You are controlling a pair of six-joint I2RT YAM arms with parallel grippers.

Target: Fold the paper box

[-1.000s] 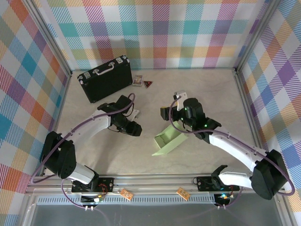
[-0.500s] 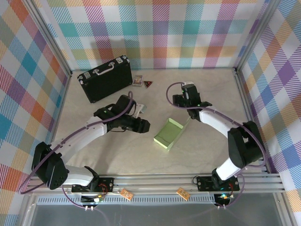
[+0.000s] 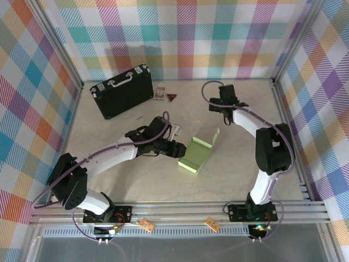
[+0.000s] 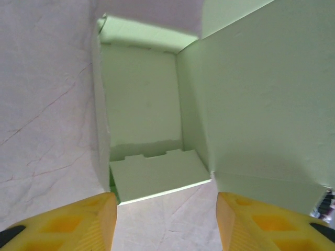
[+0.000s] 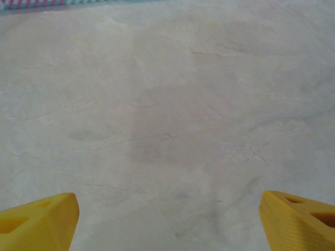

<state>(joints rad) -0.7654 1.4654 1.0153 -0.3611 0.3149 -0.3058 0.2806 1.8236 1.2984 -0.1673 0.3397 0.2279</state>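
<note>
Pale surface (image 3: pixel 136 180), checked walls. My left tool (image 4: pixel 165 209) is half open, empty, facing the box (image 3: pixel 197 154) mid-surface. It looks light, thin and crushable; I'd pinch its raised flap edge. My right tool (image 5: pixel 167 204), far right, gapes empty.

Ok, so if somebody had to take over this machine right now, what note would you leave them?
Left claw: open, empty, above the table at the left side of the paper box, looking into it.
Right claw: open, empty, over bare table towards the back, well clear of the box.
Box: mid-table, open side up, walls standing, lid flap raised along its right side.
Done: the tray shape is formed.
Left: probably bringing the lid flap down and tucking it in.
</note>
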